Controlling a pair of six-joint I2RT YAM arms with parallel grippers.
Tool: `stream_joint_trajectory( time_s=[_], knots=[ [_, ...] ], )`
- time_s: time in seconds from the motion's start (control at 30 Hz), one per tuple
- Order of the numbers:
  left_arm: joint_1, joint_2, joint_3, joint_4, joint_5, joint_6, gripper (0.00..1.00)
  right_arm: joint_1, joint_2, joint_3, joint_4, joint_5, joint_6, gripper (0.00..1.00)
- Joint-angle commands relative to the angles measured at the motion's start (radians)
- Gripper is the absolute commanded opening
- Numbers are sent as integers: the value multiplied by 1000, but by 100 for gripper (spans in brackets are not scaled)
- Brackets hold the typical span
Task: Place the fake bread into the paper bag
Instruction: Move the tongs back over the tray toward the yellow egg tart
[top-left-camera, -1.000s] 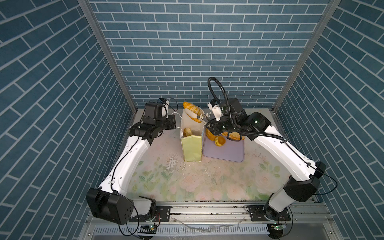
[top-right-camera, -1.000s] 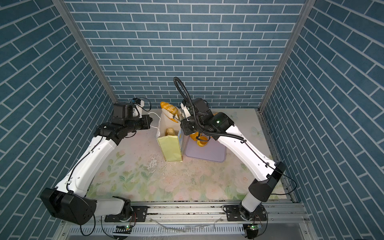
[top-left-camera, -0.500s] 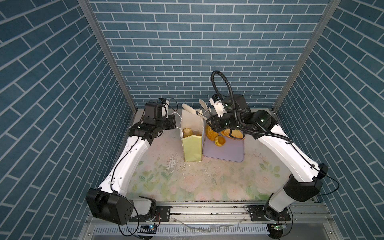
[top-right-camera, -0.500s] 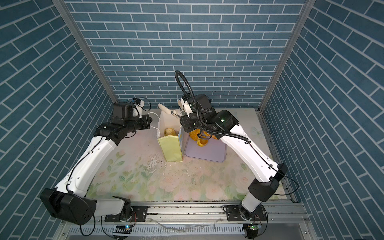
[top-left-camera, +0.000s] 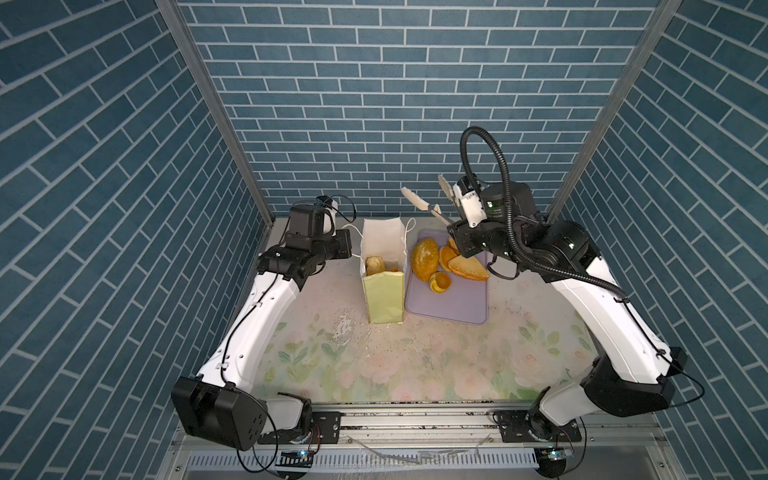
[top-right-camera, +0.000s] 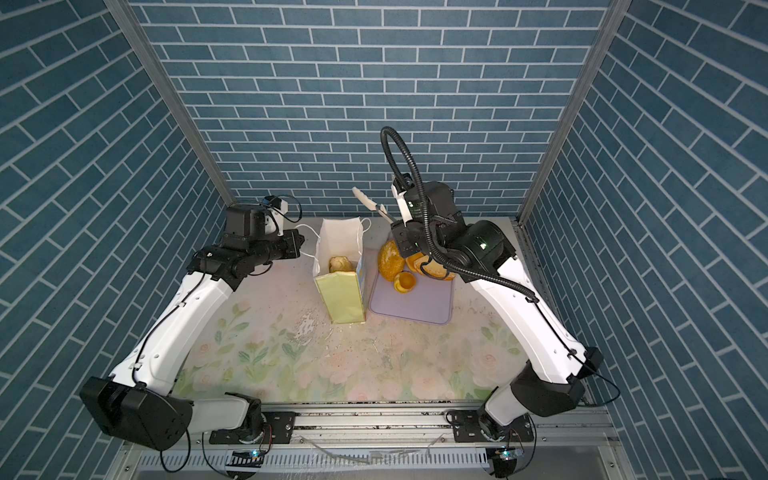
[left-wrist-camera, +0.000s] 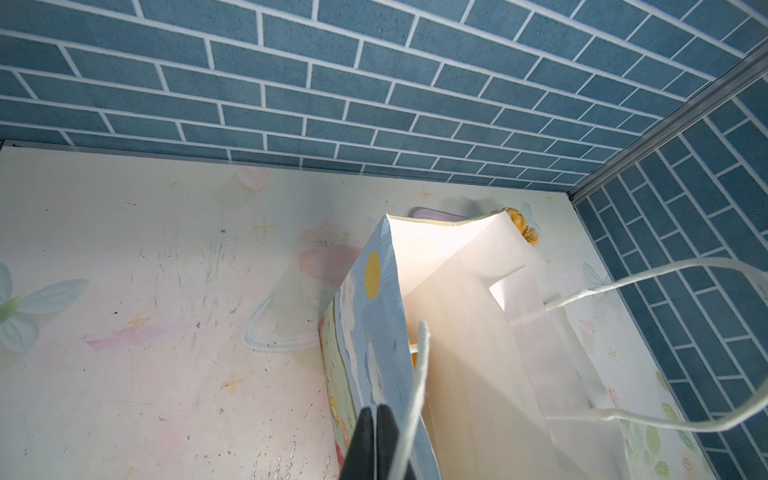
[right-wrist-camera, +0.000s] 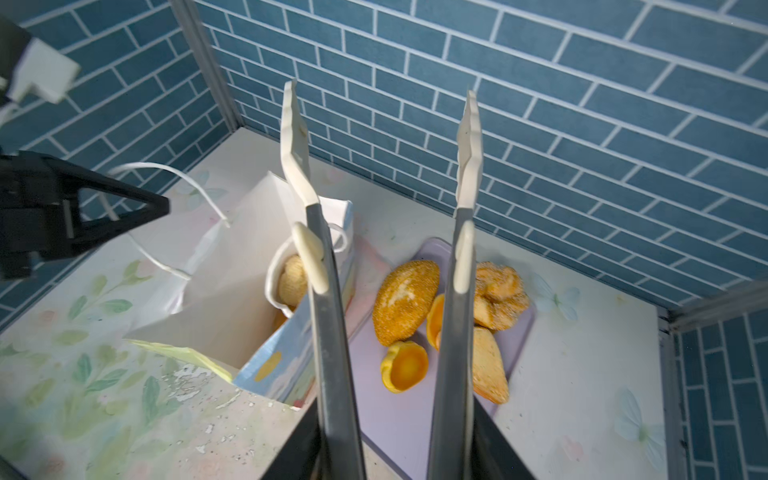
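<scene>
The paper bag (top-left-camera: 382, 291) stands upright and open beside the lavender tray (top-left-camera: 453, 307), with a pale bun (top-left-camera: 375, 264) inside. My left gripper (left-wrist-camera: 376, 415) is shut on the bag's white cord handle (left-wrist-camera: 419, 374) at its left rim. My right gripper (right-wrist-camera: 399, 444) is shut on the grey, white-tipped tongs (right-wrist-camera: 328, 332). The tongs stand open and empty, raised over the tray's back edge. On the tray lie a seeded loaf (right-wrist-camera: 405, 301), a twisted ring (right-wrist-camera: 498, 299), a turnover (right-wrist-camera: 490, 370) and a yellow cup-shaped piece (right-wrist-camera: 405, 365).
The floral table mat (top-left-camera: 395, 365) stretches in front of the bag and tray, with white scuffs. Blue brick walls (top-left-camera: 374, 124) close in the back and both sides. The bag's other handle (top-left-camera: 409, 232) hangs on the tray side.
The tongs held a bread over the bag a second ago. They have opened, the bread has dropped out of them, and the right arm has swung right over the tray. The left arm stays.
</scene>
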Motion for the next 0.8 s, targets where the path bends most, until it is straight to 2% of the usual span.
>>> stream_joint_trajectory(
  time_s=[0.0,0.1,0.2,0.5,0.6,0.77],
  knots=[
    [-4,-23,-7,3,-9,2,7,-76,-92,-65,-26,75,42,48],
    [-4,-23,-5,4,-9,2,7,-168,-140,-170,-54,40,128,49],
    [-4,-25,-8,4,-10,1,7,-205,-155,-284,-65,-7,189,49],
    [-4,-32,-8,0,-13,1,7,-213,-83,-565,122,-257,364,49],
    [-5,-35,-11,-2,-15,4,7,-214,-28,-601,170,-307,403,49],
    [-5,-40,-17,-9,-23,11,7,-214,28,-626,190,-324,430,50]
  ],
)
